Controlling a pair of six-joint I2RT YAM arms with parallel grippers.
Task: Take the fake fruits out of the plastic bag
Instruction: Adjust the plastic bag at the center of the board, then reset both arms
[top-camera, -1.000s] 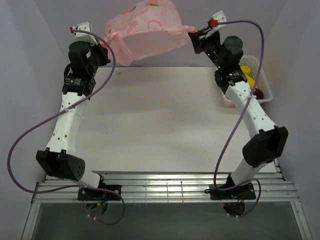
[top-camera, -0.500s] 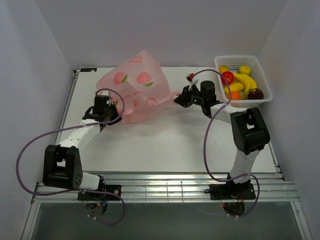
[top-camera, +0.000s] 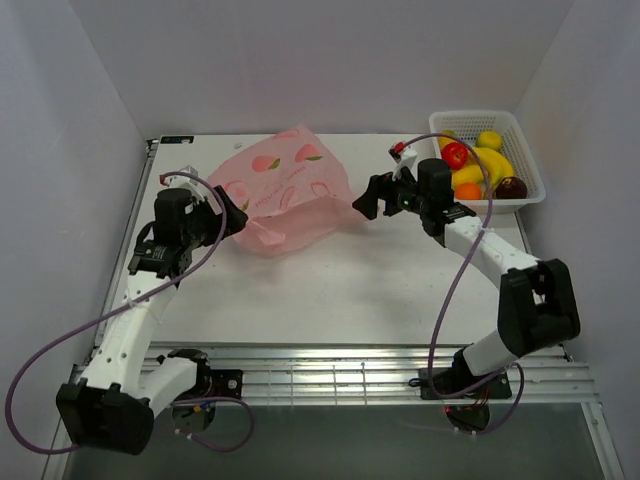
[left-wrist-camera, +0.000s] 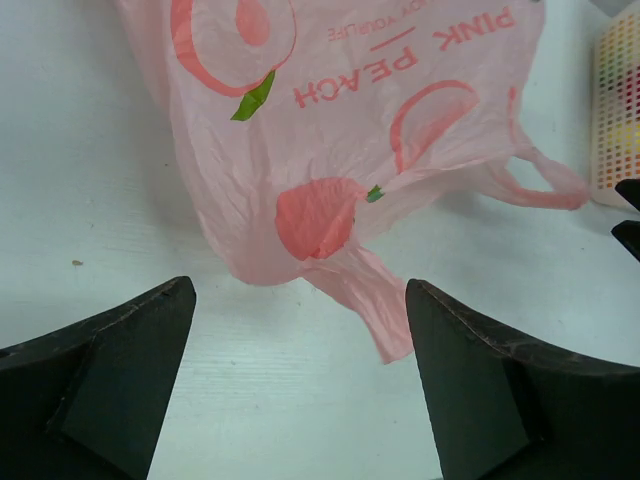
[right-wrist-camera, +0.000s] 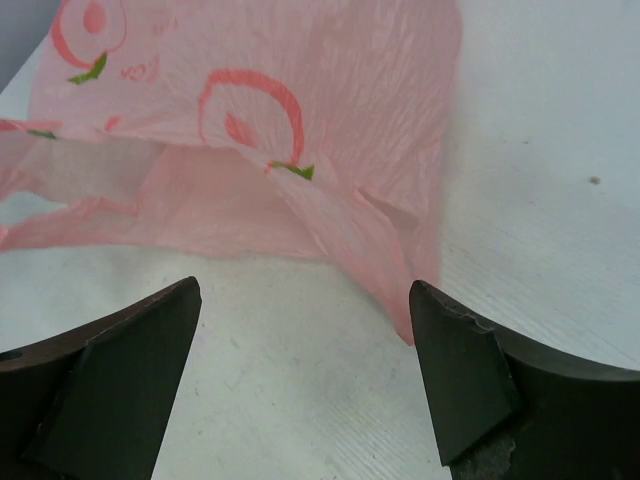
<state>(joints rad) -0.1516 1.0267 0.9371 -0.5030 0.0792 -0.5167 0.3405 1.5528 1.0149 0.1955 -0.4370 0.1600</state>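
Just left of the plastic bag (top-camera: 285, 195): left gripper (top-camera: 231, 212), spread wide, pinching nothing, a bag corner lying between its fingers. Bag falling loose above the table (top-camera: 330, 290). Just right of the bag: right gripper (top-camera: 363, 198), likewise spread and empty. Well right of the bag: fake fruits (top-camera: 480, 165), heaped in a white mesh basket (top-camera: 470, 116).

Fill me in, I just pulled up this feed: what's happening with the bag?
The pink plastic bag is dropping through the air between the two arms. The left hand and the right hand are both open and point at it from either side, but neither grips it. The fake fruits sit in the white mesh basket at the far right corner. No fruit shape shows through the bag, so the emptying looks done.
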